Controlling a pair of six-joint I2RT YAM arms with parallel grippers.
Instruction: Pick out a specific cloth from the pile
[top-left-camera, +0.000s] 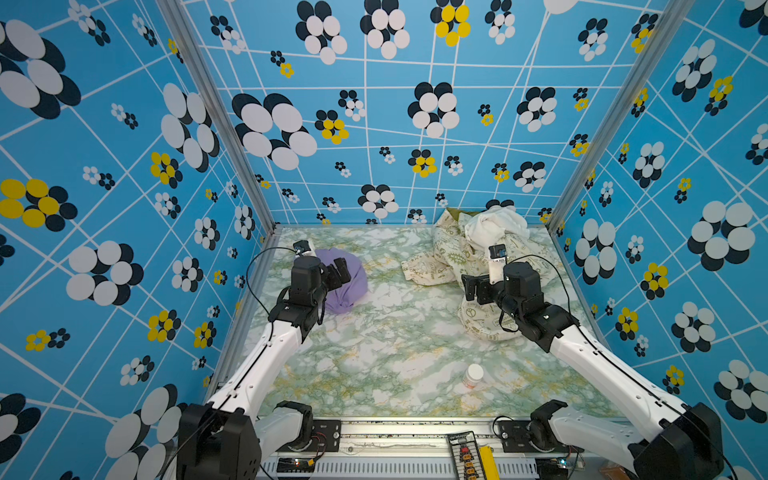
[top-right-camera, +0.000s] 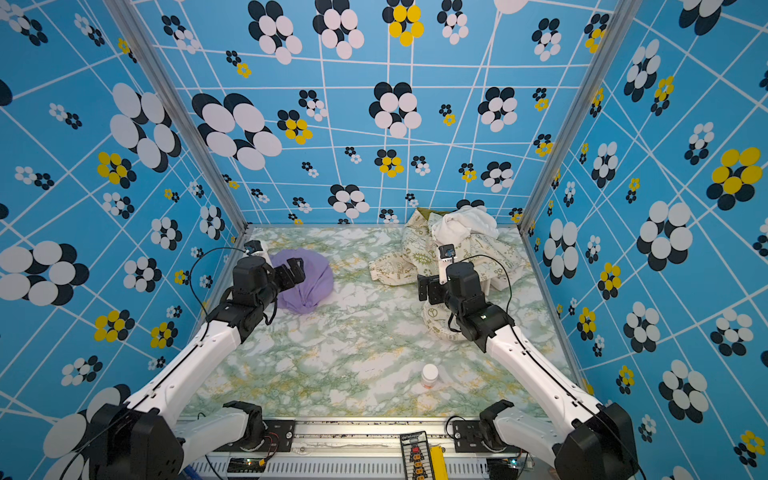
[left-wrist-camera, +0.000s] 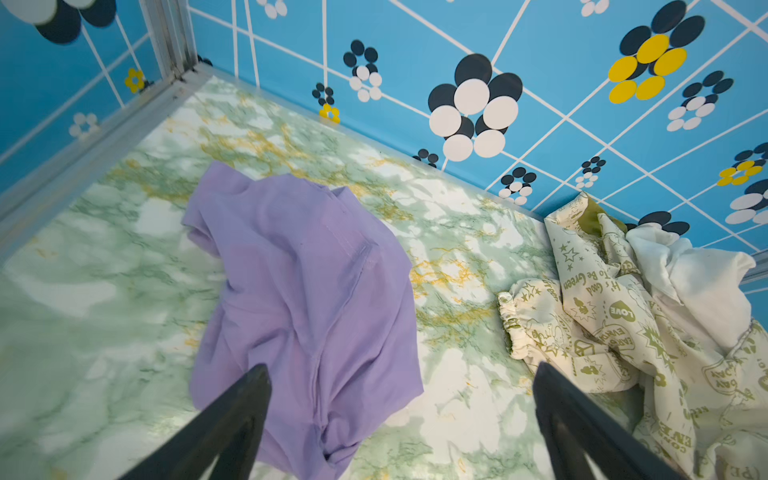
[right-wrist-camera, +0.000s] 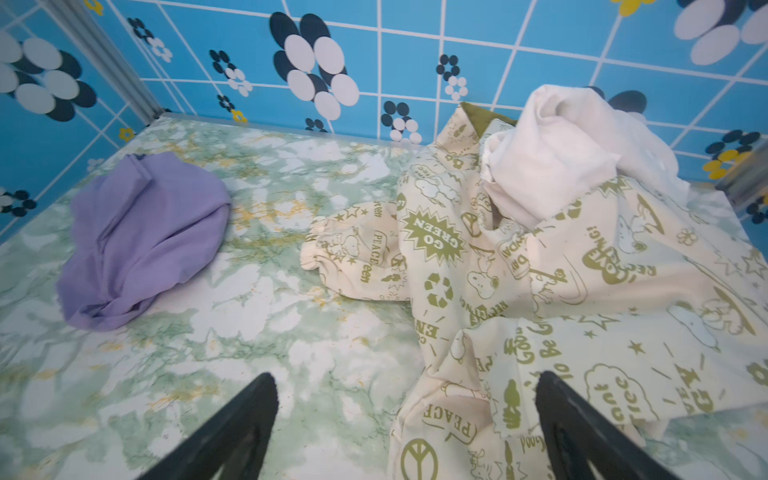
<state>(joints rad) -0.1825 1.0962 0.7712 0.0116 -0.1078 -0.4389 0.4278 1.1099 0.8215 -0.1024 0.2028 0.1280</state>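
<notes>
Plainly, the lavender cloth (top-left-camera: 351, 286) lies by itself on the green marbled tabletop (top-left-camera: 374, 353), crumpled into a loose mound at the far left, well apart from the pile (top-left-camera: 446, 253). That pile sits in the far right corner against the blue flowered back wall (top-left-camera: 395, 124): a large cream printed fabric (right-wrist-camera: 519, 282) with olive-green cartoons and slogans, spreading toward the near side, with a plain white cloth (right-wrist-camera: 557, 153) bunched on top of it at the back. A strip of bare tabletop separates the two heaps in both top views. The left tool (top-left-camera: 338, 270) hangs over the near left part of the lavender cloth with its jaws spread wide and nothing between them; in the left wrist view one finger (left-wrist-camera: 249, 399) shows over the purple fabric and the other over bare marble. The right tool (top-left-camera: 471, 286) is likewise wide open and empty, poised over the near edge of the cream printed fabric. Toward the front, right of centre, a small white bottle (top-left-camera: 473, 376) stands alone on the tabletop.
</notes>
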